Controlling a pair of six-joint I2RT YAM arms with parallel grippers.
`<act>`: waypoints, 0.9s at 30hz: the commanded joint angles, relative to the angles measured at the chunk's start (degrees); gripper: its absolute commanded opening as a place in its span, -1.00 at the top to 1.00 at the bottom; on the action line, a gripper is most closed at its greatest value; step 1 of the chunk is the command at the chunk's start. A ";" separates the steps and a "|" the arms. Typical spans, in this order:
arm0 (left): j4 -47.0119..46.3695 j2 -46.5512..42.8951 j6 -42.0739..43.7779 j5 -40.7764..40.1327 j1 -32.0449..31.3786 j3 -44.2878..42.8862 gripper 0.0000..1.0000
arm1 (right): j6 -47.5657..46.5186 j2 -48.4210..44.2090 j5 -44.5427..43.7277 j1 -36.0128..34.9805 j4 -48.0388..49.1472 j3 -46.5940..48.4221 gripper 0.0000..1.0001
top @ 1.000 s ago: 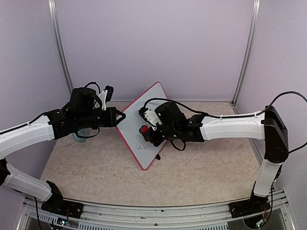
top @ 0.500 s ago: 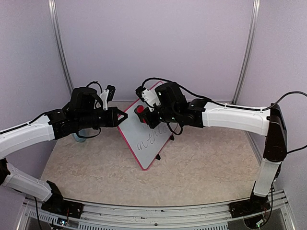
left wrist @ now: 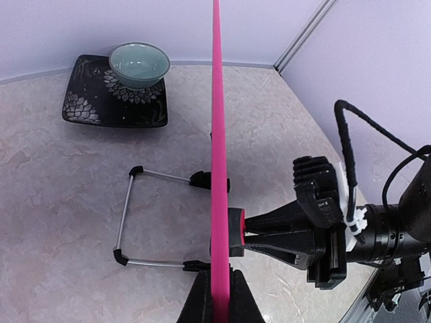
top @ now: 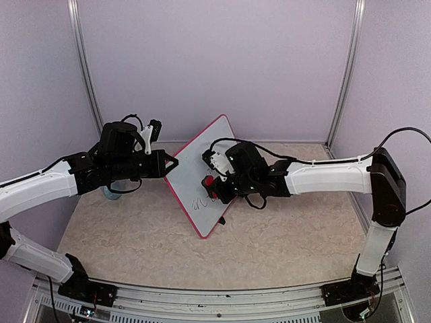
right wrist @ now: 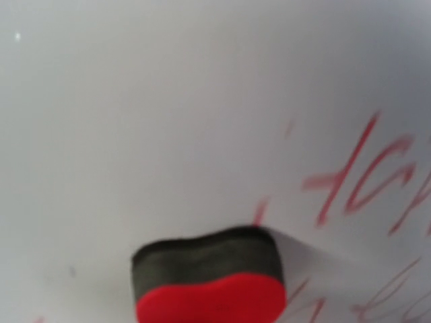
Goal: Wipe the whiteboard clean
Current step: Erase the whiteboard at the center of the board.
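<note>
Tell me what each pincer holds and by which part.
The left pincer is shut on the whiteboard, clamping its pink frame edge. The right pincer is shut on the eraser, gripped by its red back, black felt against the whiteboard.

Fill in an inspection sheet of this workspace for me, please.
Surface: beige marbled tabletop.
Job's things: large white whiteboard with pink-red frame, standing on a wire stand; handwriting low on it; red-and-black eraser block pressed to its face.
Clutter: pale green bowl on a black patterned square plate, behind the board.
Grippers: left gripper, fingers shut on the board's frame edge; right gripper, fingers shut on the eraser.
Cables: black cable looped over the right wrist.
Surroundings: lilac walls, metal corner posts.
</note>
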State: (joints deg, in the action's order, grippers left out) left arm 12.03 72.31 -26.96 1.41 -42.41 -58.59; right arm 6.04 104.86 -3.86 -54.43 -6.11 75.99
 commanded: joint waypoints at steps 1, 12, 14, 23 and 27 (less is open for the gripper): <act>0.43 1.82 0.50 5.58 -1.80 -0.50 1.00 | 1.54 -0.89 4.69 -0.20 1.41 -2.54 1.00; 0.84 1.20 0.41 5.16 -1.88 -0.16 1.00 | -3.19 1.70 0.88 -0.16 -3.49 12.88 1.00; 0.94 0.95 0.42 4.95 -1.88 0.10 1.00 | -3.84 1.90 0.69 -0.22 -3.91 15.18 1.00; 0.28 1.10 0.31 5.18 -1.91 0.50 1.00 | -4.02 3.60 0.97 -0.13 -4.60 16.85 1.00; 0.65 0.99 0.54 5.00 -1.88 0.42 1.00 | -2.86 3.47 0.74 0.15 -2.63 10.44 1.00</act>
State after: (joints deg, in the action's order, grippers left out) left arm 10.98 72.44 -27.14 2.04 -42.94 -58.59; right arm 2.46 106.50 -2.85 -54.30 -9.50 91.96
